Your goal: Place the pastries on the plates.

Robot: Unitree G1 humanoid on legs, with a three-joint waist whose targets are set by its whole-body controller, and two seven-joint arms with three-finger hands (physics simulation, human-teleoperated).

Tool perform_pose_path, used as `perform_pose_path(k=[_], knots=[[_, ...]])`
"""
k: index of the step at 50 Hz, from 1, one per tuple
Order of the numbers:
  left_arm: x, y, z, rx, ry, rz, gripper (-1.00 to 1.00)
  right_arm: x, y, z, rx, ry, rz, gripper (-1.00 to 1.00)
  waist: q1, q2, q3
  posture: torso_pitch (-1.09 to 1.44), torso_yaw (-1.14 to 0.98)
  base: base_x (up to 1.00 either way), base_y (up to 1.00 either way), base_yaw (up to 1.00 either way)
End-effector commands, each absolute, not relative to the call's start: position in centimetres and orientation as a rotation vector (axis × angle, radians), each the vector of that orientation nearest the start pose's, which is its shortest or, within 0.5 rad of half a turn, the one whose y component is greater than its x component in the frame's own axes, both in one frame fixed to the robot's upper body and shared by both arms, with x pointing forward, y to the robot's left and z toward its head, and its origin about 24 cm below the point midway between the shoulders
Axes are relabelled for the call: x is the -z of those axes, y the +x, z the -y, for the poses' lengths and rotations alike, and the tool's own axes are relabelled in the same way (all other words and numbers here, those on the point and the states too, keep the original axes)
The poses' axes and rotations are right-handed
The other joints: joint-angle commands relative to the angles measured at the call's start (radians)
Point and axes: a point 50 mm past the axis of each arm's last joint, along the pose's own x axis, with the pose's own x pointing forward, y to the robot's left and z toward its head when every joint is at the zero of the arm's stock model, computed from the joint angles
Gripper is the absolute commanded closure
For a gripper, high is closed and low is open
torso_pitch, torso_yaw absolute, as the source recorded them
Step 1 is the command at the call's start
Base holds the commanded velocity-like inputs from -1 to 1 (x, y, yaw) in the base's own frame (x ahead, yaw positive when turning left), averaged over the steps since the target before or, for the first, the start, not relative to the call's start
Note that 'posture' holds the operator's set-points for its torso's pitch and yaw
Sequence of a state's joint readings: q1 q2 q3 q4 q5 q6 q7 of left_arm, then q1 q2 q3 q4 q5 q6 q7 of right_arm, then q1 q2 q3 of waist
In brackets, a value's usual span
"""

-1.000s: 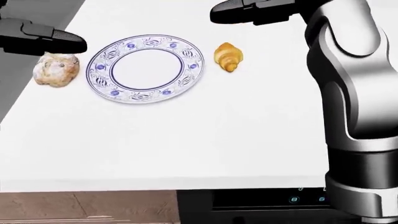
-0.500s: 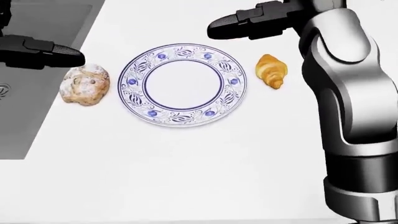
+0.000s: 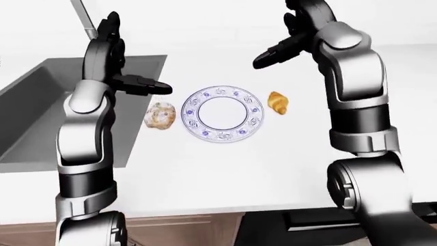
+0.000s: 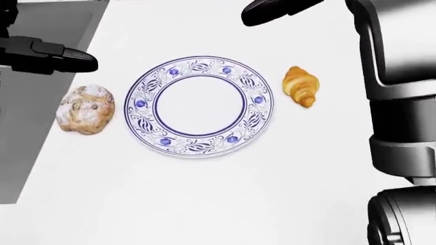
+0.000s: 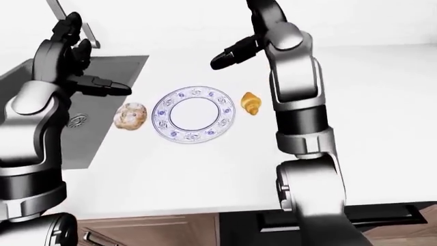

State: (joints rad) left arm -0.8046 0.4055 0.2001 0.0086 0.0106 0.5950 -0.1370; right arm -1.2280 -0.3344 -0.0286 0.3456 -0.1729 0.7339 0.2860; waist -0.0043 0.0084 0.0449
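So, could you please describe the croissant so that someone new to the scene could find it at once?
On the white counter sits a blue-patterned plate, empty. In the head view, the croissant lies just off its right rim, not touching it. It is the small, golden, ridged crescent, unlike the pale, round, powdered pastry on the plate's left.

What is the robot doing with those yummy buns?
The robot is getting ready to put pastries on a plate. A blue-patterned plate sits bare on the white counter. A sugary scone lies to its left and a croissant to its right, both on the counter, not on the plate. The left hand hovers above the scone and the right hand hangs above the croissant. Neither hand is holding anything yet.
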Motion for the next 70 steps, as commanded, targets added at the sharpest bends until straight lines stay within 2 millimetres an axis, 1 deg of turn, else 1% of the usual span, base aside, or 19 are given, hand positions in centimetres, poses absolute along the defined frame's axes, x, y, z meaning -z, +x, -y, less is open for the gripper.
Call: perform_pose_path(k=[1, 4, 6, 7, 9, 13, 14, 17, 23, 26, 30, 32, 37, 43, 48, 59, 65, 70], knots=[[-28.1, 33.9, -21.7, -0.089, 0.282, 0.329, -1.00, -34.2, 38.0, 14.9, -0.098, -0.485, 0.187, -1.00, -0.002, 0.005, -0.035, 0.00, 0.00, 0.00, 0.00, 0.00], [-28.1, 33.9, -21.6, -0.087, 0.280, 0.330, -1.00, -34.6, 38.8, 14.7, -0.144, -0.597, 0.141, -1.00, -0.003, 0.007, -0.031, 0.00, 0.00, 0.00, 0.00, 0.00], [-28.2, 34.0, -21.6, -0.088, 0.278, 0.332, -1.00, -34.3, 39.8, 14.6, -0.168, -0.670, 0.111, -1.00, -0.005, 0.010, -0.030, 0.00, 0.00, 0.00, 0.00, 0.00], [-28.1, 34.0, -21.5, -0.085, 0.281, 0.330, -1.00, -34.5, 40.3, 14.5, -0.173, -0.710, 0.109, -1.00, -0.006, 0.012, -0.030, 0.00, 0.00, 0.00, 0.00, 0.00], [-28.1, 34.0, -21.5, -0.085, 0.282, 0.328, -1.00, -34.8, 40.8, 14.4, -0.180, -0.746, 0.106, -1.00, -0.010, 0.017, -0.030, 0.00, 0.00, 0.00, 0.00, 0.00], [-28.4, 33.8, -21.6, -0.088, 0.275, 0.331, -1.00, -34.6, 41.4, 14.3, -0.218, -0.826, 0.081, -1.00, -0.011, 0.021, -0.029, 0.00, 0.00, 0.00, 0.00, 0.00], [-28.5, 33.8, -21.6, -0.091, 0.274, 0.332, -1.00, -34.2, 41.7, 14.2, -0.225, -0.860, 0.065, -1.00, -0.011, 0.022, -0.029, 0.00, 0.00, 0.00, 0.00, 0.00], [-28.5, 33.8, -21.6, -0.091, 0.274, 0.332, -1.00, -33.8, 41.9, 14.1, -0.230, -0.888, 0.056, -1.00, -0.012, 0.024, -0.027, 0.00, 0.00, 0.00, 0.00, 0.00], [-28.5, 33.8, -21.8, -0.097, 0.272, 0.327, -1.00, -31.6, 42.6, 13.3, -0.267, -0.954, 0.014, -1.00, -0.013, 0.026, -0.026, 0.00, 0.00, 0.00, 0.00, 0.00], [-28.3, 33.6, -21.9, -0.100, 0.265, 0.323, -1.00, -30.3, 42.8, 13.5, -0.264, -0.979, -0.011, -1.00, -0.012, 0.026, -0.027, 0.00, 0.00, 0.00, 0.00, 0.00], [-28.4, 33.5, -22.0, -0.104, 0.261, 0.322, -1.00, -29.3, 43.0, 13.6, -0.277, -1.023, -0.042, -1.00, -0.010, 0.025, -0.028, 0.00, 0.00, 0.00, 0.00, 0.00], [-28.4, 33.5, -22.0, -0.102, 0.262, 0.323, -1.00, -29.1, 43.0, 13.6, -0.282, -1.030, -0.050, -1.00, -0.009, 0.025, -0.029, 0.00, 0.00, 0.00, 0.00, 0.00], [-28.2, 33.4, -22.1, -0.107, 0.258, 0.320, -1.00, -27.7, 43.1, 13.7, -0.298, -1.057, -0.093, -1.00, -0.008, 0.025, -0.029, 0.00, 0.00, 0.00, 0.00, 0.00], [-28.1, 33.2, -22.3, -0.109, 0.259, 0.316, -1.00, -27.0, 43.1, 13.6, -0.308, -1.060, -0.117, -1.00, -0.007, 0.025, -0.033, 0.00, 0.00, 0.00, 0.00, 0.00], [-27.9, 33.2, -22.4, -0.108, 0.257, 0.313, -1.00, -25.8, 43.2, 13.7, -0.312, -1.056, -0.149, -1.00, -0.005, 0.025, -0.034, 0.00, 0.00, 0.00, 0.00, 0.00], [-28.3, 32.9, -22.5, -0.111, 0.258, 0.314, -1.00, -24.7, 43.2, 14.1, -0.308, -1.052, -0.195, -1.00, -0.004, 0.024, -0.039, 0.00, 0.00, 0.00, 0.00, 0.00], [-28.3, 32.9, -22.6, -0.112, 0.261, 0.313, -1.00, -24.6, 43.2, 14.1, -0.311, -1.051, -0.201, -0.76, -0.004, 0.024, -0.040, 0.00, 0.00, 0.00, 0.00, 0.00], [-28.3, 32.7, -22.7, -0.116, 0.261, 0.314, -1.00, -24.3, 43.2, 14.2, -0.309, -1.050, -0.211, -0.67, -0.004, 0.025, -0.041, 0.00, 0.00, 0.00, 0.00, 0.00]])
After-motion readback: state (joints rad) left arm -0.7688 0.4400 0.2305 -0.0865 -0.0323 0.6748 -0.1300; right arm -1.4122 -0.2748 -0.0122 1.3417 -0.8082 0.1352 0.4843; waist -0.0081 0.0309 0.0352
